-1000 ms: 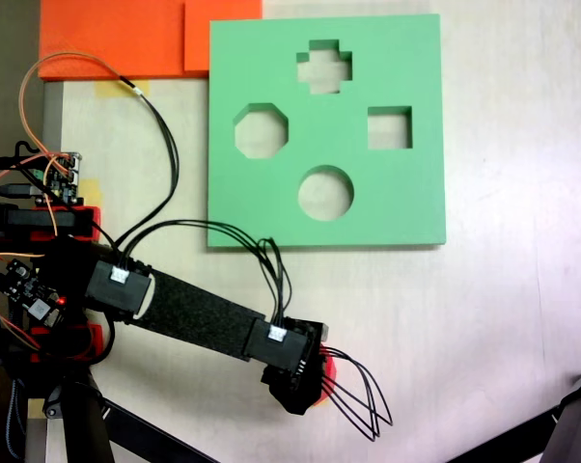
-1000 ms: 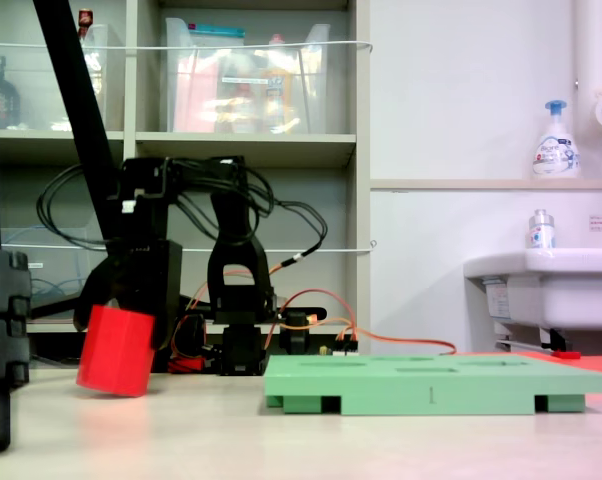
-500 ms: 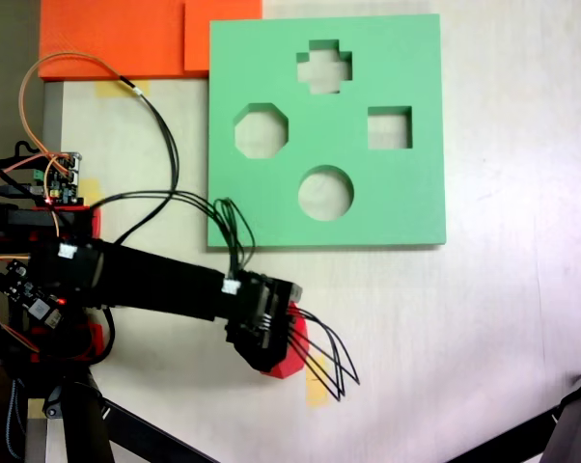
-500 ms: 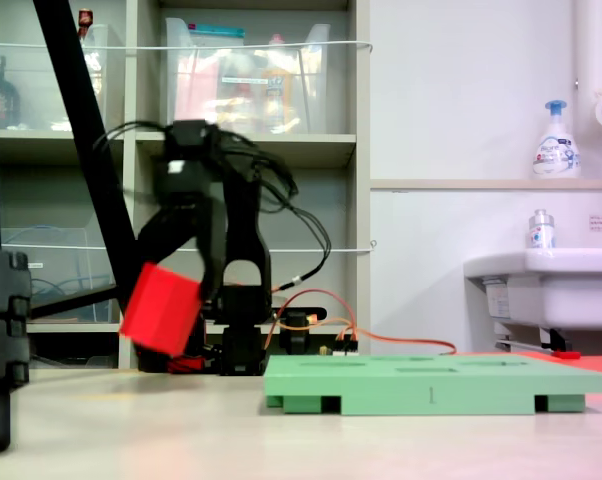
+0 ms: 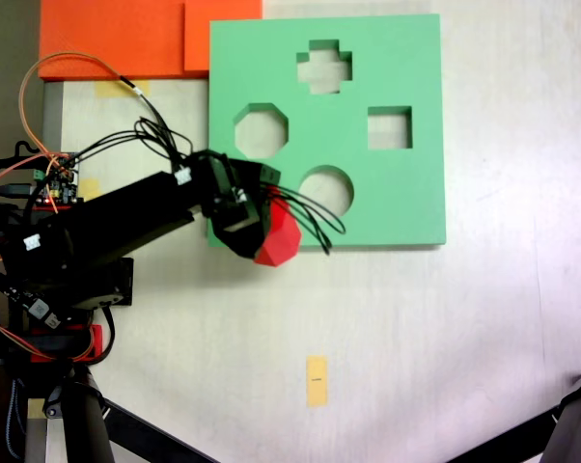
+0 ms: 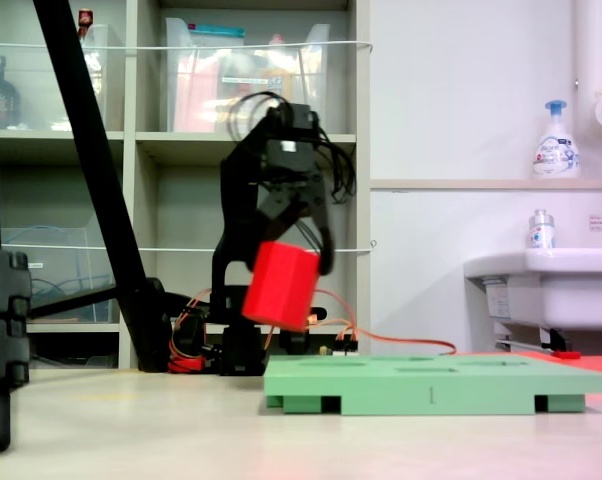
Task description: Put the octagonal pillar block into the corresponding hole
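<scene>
Red foam marks the octagonal pillar block (image 6: 280,285), clamped tilted between the jaws of the gripper (image 5: 262,217) and carried clear above the bench (image 5: 445,338) — over the near-left corner of the green board (image 5: 406,203) in a fixed view. Lifting looks done; aligning and inserting remain. Beyond lies the corresponding hole (image 5: 262,131), empty, with the round cutout (image 5: 331,188) beside it. Open bench surrounds the board's near and right edges — orange sheets (image 5: 117,39) adjoin its far-left corner.

My tool (image 6: 299,262) holds the red octagonal pillar block (image 6: 280,286) tilted in the air, seemingly above the green board's near edge; the eight-sided hole (image 5: 262,132) sits empty.
</scene>
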You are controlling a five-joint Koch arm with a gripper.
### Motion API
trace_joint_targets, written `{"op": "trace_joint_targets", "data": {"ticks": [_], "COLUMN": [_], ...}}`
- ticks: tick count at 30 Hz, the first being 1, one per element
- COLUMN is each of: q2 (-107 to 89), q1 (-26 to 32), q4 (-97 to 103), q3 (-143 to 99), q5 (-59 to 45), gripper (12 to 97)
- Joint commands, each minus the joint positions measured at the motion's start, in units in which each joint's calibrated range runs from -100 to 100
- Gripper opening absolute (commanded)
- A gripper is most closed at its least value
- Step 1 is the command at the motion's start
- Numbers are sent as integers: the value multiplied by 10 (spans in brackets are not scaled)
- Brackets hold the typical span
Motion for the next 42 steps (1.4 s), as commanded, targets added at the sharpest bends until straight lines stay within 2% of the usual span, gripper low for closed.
{"op": "trace_joint_targets", "data": {"ticks": [1, 19, 42], "q2": [-22, 41, 93], "q1": [23, 118, 147], "q4": [41, 195, 215], "q3": [44, 43, 32], "q5": [24, 79, 102], "gripper": [385, 385, 385]}}
